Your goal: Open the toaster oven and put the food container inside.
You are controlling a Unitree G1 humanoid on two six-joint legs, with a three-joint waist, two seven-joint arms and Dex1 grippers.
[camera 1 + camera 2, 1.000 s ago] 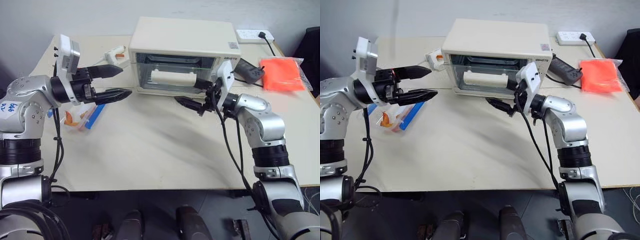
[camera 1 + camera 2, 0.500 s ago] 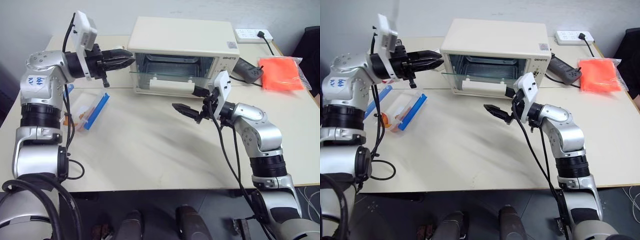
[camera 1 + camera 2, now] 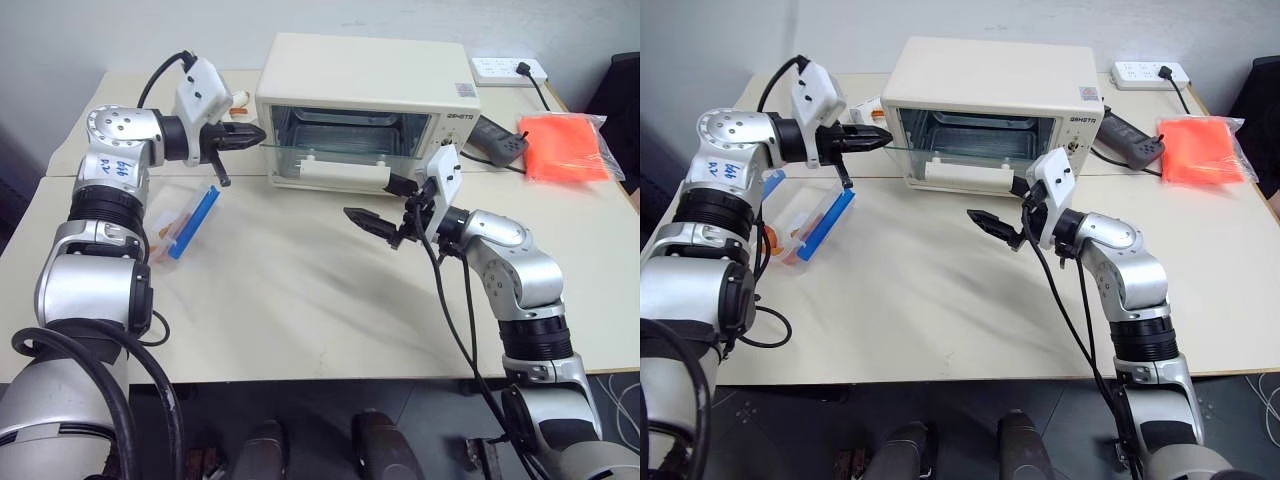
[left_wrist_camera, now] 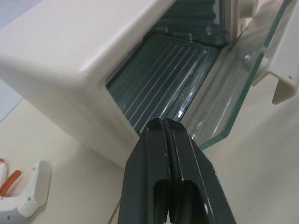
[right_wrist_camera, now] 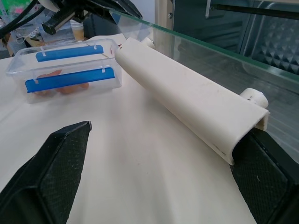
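The cream toaster oven (image 3: 365, 75) stands at the back of the table, its glass door (image 3: 335, 150) dropped partly open. My right gripper (image 3: 382, 200) is open at the right end of the white bar handle (image 3: 340, 172), one finger on each side of it; the right wrist view shows the handle (image 5: 187, 109) between my fingers (image 5: 56, 168). My left gripper (image 3: 252, 133) is shut and empty, its tips at the oven's front left corner beside the door edge (image 4: 254, 70). The food container (image 3: 187, 215), clear with blue clips, lies on the table below my left arm, partly hidden by it.
An orange plastic bag (image 3: 565, 145) and a black device (image 3: 497, 140) lie right of the oven. A white power strip (image 3: 510, 70) is at the back right. A white tool with an orange tip (image 3: 232, 103) lies left of the oven. Bare tabletop (image 3: 300, 300) stretches in front.
My left gripper has shut and swung forward and right, from above the container to the oven's left corner. The door has dropped further open and my right gripper has sunk slightly with the handle.
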